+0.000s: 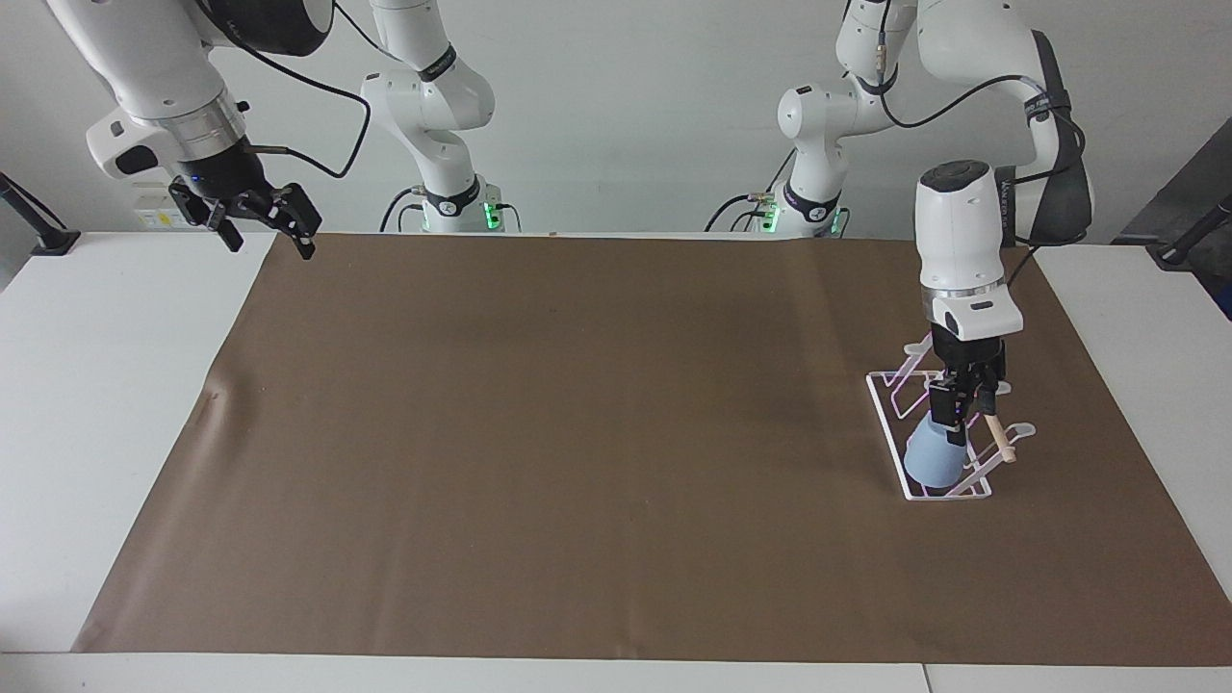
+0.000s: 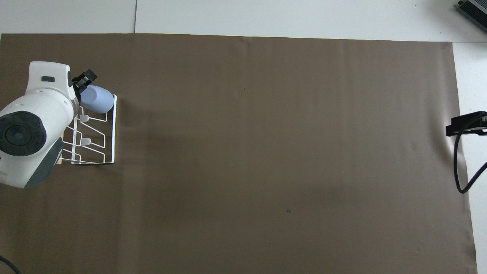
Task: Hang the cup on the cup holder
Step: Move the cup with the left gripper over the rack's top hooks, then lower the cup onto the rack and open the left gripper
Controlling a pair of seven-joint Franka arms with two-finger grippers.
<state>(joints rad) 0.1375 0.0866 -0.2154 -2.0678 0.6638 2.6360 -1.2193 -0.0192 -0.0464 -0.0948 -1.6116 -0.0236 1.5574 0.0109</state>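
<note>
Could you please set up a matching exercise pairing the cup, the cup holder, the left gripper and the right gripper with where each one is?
1. cup
2. cup holder
3. left gripper
4. right gripper

a. over the brown mat's side edge, nothing in it
b. standing on the mat at the left arm's end
c. tilted on the rack's end farthest from the robots
d. just above the cup

Pairs: 1-c, 2-b, 3-d, 4-a

Left gripper (image 1: 965, 416) low, pointing down at a slant, jaws parted; right gripper (image 1: 260, 226) raised, jaws spread wide.
</note>
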